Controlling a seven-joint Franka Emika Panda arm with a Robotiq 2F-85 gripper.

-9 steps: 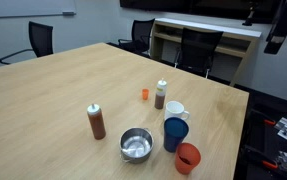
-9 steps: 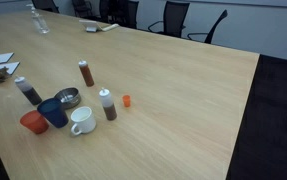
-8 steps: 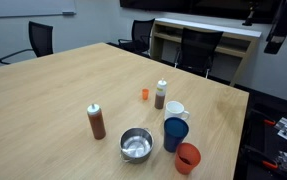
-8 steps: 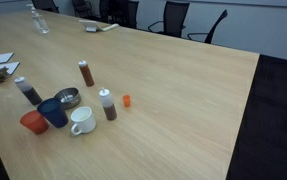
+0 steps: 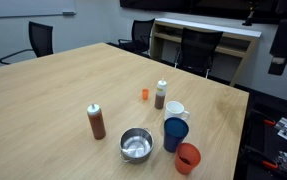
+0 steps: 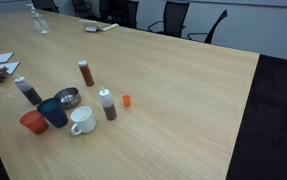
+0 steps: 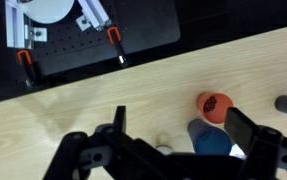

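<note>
Cups cluster near the bench [image 5: 53, 90] edge while the end effector [image 7: 175, 125] hangs well above them, jaws spread wide. In the wrist view the orange cup [image 7: 214, 106] and blue cup [image 7: 209, 140] sit just beside each other, near one finger. Both stand upright, mouths to the ceiling, long axes vertical. Close by are a white mug [image 5: 175, 110] and steel bowl [image 5: 136, 144]; three squeeze bottles [image 5: 97, 121] point nozzles up.

This is an office meeting room. A long wood-grain tabletop [image 5: 53, 90] fills the space, with black swivel chairs [image 6: 173, 15] along its far edges. A whiteboard [image 5: 28, 8] hangs on the wall, a low white-topped cabinet [image 5: 208, 24] lines one side, and dark carpet [image 6: 278, 110] covers the floor.
</note>
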